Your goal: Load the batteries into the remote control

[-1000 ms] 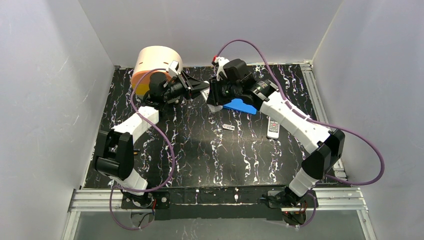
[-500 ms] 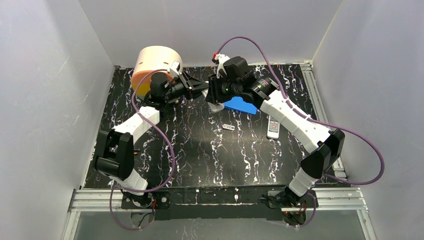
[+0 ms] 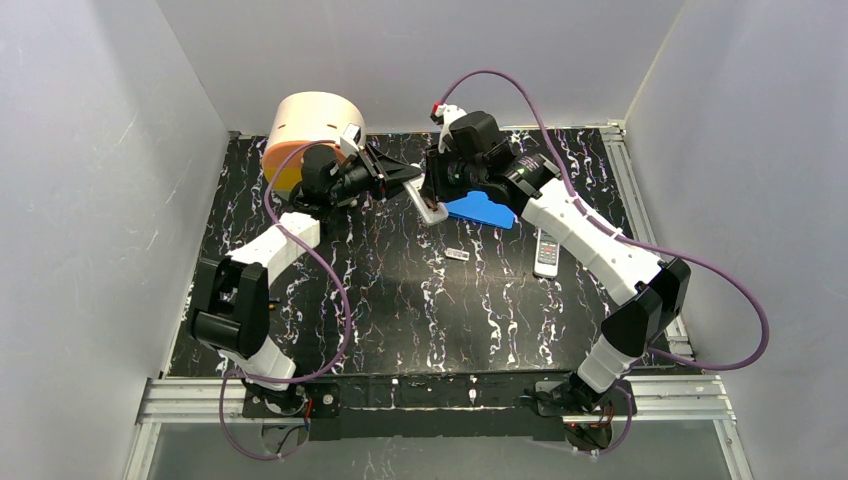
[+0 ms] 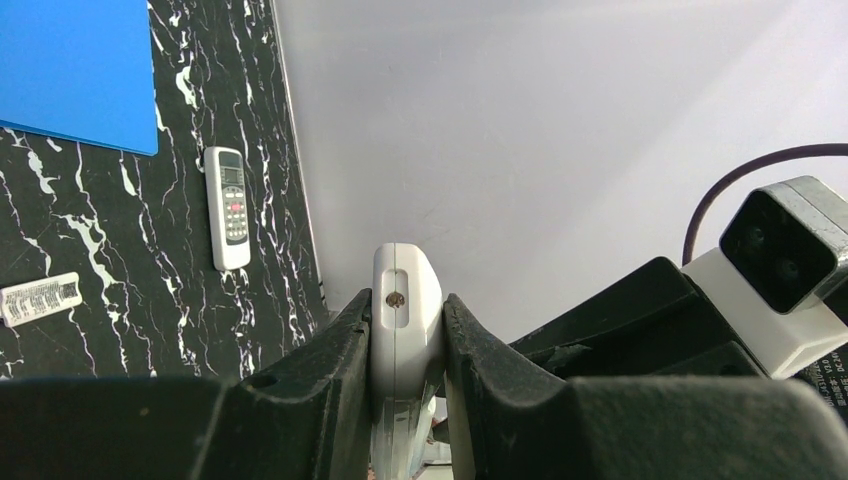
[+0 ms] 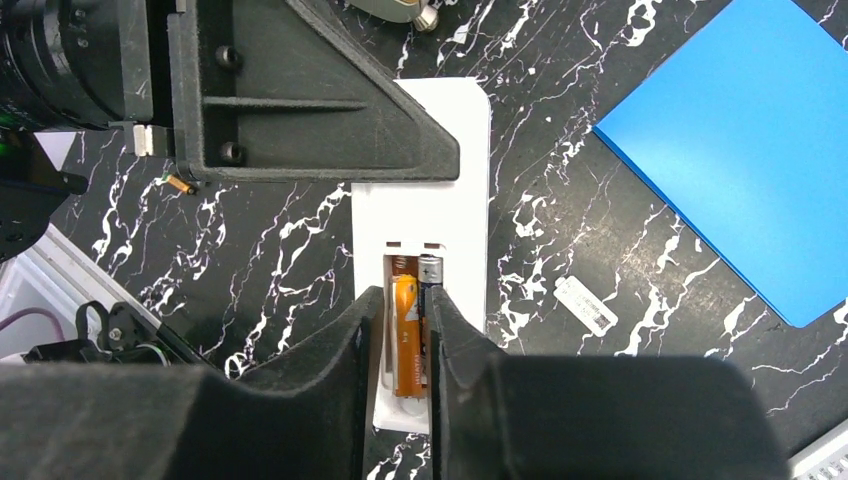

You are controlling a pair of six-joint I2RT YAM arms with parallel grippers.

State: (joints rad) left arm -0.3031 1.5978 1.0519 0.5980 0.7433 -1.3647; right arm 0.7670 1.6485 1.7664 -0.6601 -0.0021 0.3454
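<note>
In the top view, the left gripper (image 3: 413, 184) and the right gripper (image 3: 438, 196) were close together in the upper middle of the frame, above the black, white-veined desk (image 3: 400, 300). The left gripper was clamped on the white plastic remote control (image 3: 427, 206). In the left wrist view both of its black fingers (image 4: 340, 340) pressed against the remote's broad front and back, and the remote's end poked up between them at centre frame.

The right wrist view looked down on the remote's back, with its battery bay open. The right gripper was closing on the orange cylindrical battery (image 5: 404, 345), which lay lengthwise in the left slot of the bay, at lower centre of the frame. Just beside it on the right sat a dark battery with a silver tip (image 5: 429, 280), partly hidden by a finger. What looked like a tiny loose orange battery (image 5: 180, 184) lay on the desk at the left of that frame.

In the top view, a flat blue sheet (image 3: 482, 211) lay just right of the grippers. A small white rectangular piece (image 3: 457, 254) lay below it, and a second white remote with buttons (image 3: 547, 255) lay farther right. A round beige-and-orange tub (image 3: 305, 130) stood at upper left.
</note>
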